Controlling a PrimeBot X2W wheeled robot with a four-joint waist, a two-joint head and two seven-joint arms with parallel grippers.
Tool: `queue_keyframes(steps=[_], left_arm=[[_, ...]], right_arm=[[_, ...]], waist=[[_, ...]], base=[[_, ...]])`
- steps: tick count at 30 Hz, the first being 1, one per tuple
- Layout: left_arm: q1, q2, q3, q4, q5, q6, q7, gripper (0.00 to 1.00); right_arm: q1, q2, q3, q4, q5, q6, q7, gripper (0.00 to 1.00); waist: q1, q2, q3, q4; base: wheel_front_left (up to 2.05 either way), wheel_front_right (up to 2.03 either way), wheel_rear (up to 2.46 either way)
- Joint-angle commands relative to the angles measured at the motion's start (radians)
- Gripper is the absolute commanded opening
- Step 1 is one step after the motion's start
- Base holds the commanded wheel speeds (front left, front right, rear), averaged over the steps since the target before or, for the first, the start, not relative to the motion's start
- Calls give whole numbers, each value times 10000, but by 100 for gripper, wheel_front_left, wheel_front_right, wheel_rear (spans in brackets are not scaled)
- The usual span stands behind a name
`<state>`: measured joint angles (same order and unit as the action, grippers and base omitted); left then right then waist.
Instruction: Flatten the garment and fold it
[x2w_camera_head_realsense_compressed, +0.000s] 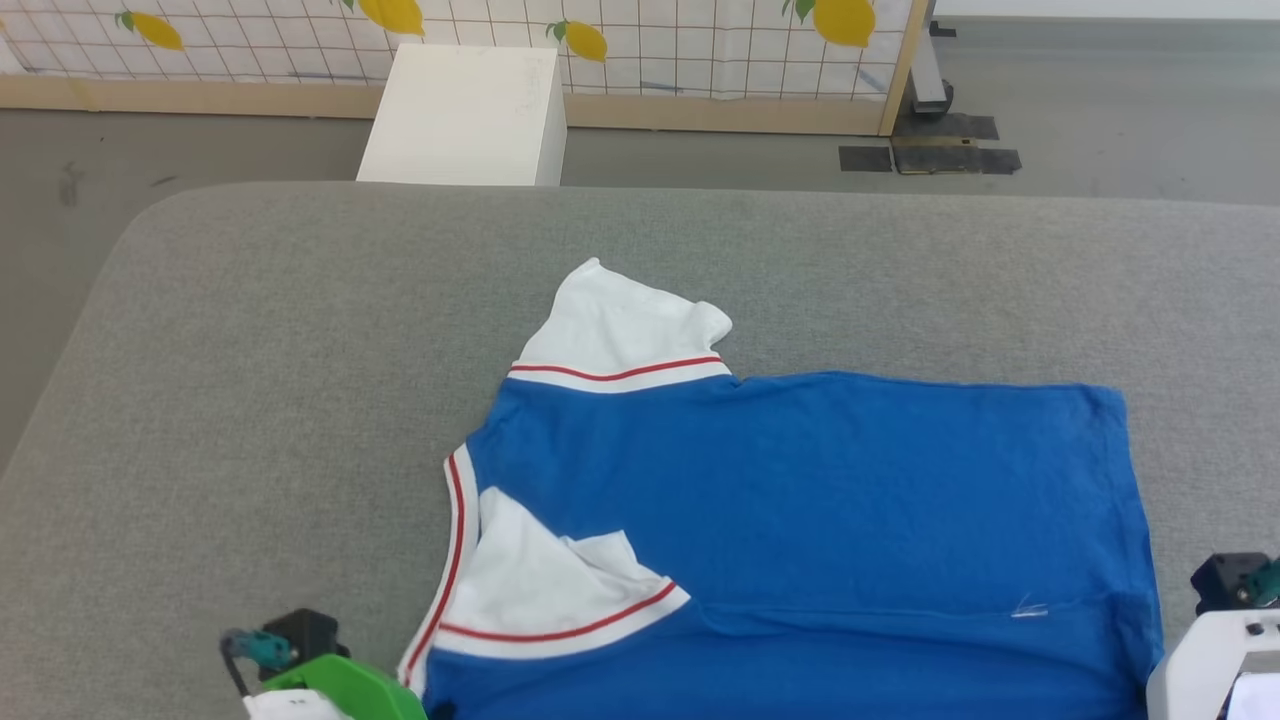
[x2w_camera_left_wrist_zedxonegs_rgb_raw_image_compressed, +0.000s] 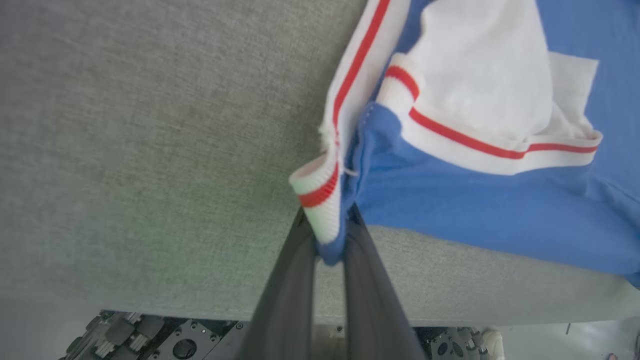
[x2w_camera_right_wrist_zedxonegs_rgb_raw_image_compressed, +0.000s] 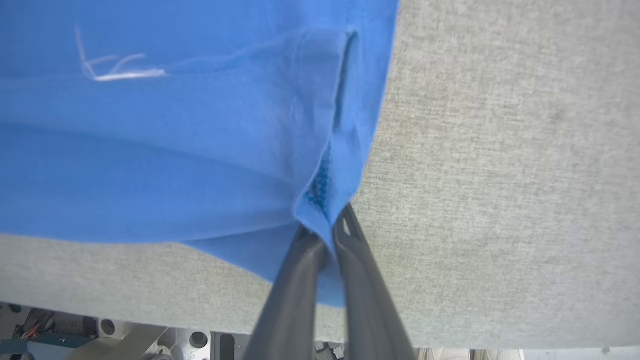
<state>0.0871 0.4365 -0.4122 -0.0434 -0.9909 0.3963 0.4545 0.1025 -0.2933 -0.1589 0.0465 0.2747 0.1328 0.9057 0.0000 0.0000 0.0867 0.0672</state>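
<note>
- The left end effector was clenched on the garment's near corner at the collar, with white ribbed trim bearing a red stripe and a bit of blue cloth pinched between its dark fingers.
- The right end effector was clenched on the blue hem corner at the garment's other near end.
- The garment lay spread across the grey fabric-covered bench, collar to the robot's left and hem to its right, its near edge close to the bench's front rim.
- One white sleeve pointed away from the robot. The other sleeve lay folded over the blue body.
- Beyond the bench, a white box stood on the grey floor before a lemon-print panel.
</note>
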Motion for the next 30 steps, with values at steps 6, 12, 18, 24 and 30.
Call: queue_keyframes(steps=[6, 12, 18, 24, 30], left_arm=[[-262, 3, 18, 715, -270, -222, 213, 100], [-507, 540, 359, -122, -172, -168, 267, 100], [-1272, 827, 882, -1656, 33, -256, -81, 100], [-2457, 498, 983, -1767, 979, -735, -1560, 100], [-3736, -168, 760, -548, 2451, -1484, -4203, 100]], right_arm=[[-194, 140, 20, 807, 56, -21, -655, 100], [-378, 83, -326, 289, 540, -21, -986, 100], [-901, 4, -1039, -914, 1228, -21, -1506, 100], [-1794, -134, -1334, -1532, 1450, -21, -2692, 100], [-2333, -424, -1135, -1466, 1390, -21, -4189, 100]], waist=[[0, 0, -186, -49], [0, 0, -401, -95], [0, 0, -486, -175], [0, 0, -315, -323], [0, 0, 158, -349]], base=[[0, 0, 0], [0, 0, 0], [0, 0, 0], [0, 0, 0], [0, 0, 0]])
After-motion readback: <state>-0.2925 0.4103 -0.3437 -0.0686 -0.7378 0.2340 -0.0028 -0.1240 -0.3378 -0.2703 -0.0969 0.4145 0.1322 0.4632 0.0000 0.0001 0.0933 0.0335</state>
